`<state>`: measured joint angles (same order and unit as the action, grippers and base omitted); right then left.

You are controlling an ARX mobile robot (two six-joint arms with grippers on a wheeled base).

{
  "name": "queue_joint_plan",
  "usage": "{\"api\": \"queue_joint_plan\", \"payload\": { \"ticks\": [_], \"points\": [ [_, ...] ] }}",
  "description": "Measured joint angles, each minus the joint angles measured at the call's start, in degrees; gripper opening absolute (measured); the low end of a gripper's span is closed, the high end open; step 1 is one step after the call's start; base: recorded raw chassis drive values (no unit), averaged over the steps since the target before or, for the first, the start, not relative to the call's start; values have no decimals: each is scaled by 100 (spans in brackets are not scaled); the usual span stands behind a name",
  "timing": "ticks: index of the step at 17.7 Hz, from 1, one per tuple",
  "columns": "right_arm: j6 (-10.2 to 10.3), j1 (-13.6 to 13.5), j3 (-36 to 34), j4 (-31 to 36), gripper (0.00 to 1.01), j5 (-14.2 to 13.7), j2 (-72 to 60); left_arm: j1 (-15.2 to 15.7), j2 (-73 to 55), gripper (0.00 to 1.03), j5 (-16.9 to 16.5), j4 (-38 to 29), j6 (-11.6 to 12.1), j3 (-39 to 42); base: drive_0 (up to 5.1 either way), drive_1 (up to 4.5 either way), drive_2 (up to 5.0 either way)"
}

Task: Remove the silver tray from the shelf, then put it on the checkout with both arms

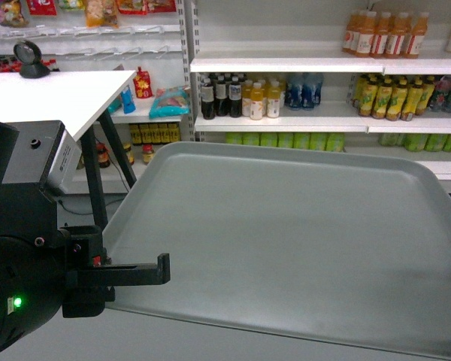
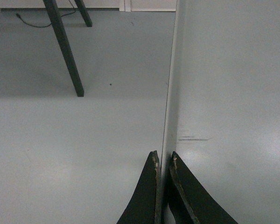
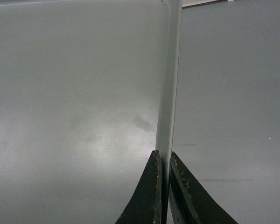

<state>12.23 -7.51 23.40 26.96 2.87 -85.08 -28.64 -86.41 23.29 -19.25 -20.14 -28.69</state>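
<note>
Head view: the big flat matte grey-green tray hangs in mid-air over the floor, right of the white bench with its black round scanner. Left wrist view: left gripper fingers pinched onto the tray's rim. Right wrist view: right gripper fingers clamped on the opposite rim.

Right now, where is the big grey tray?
The silver tray fills the head view's middle, held off the floor by both claws on its side rims, right of the white checkout.
</note>
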Motion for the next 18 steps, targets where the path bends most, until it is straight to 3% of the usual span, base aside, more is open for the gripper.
{"api": "queue_joint_plan", "payload": {
  "ticks": [18],
  "points": [
    [0, 0, 0, 4, 3, 0, 0, -2, 0, 3, 4, 4, 0, 0, -497, 249, 249]
  ]
}}
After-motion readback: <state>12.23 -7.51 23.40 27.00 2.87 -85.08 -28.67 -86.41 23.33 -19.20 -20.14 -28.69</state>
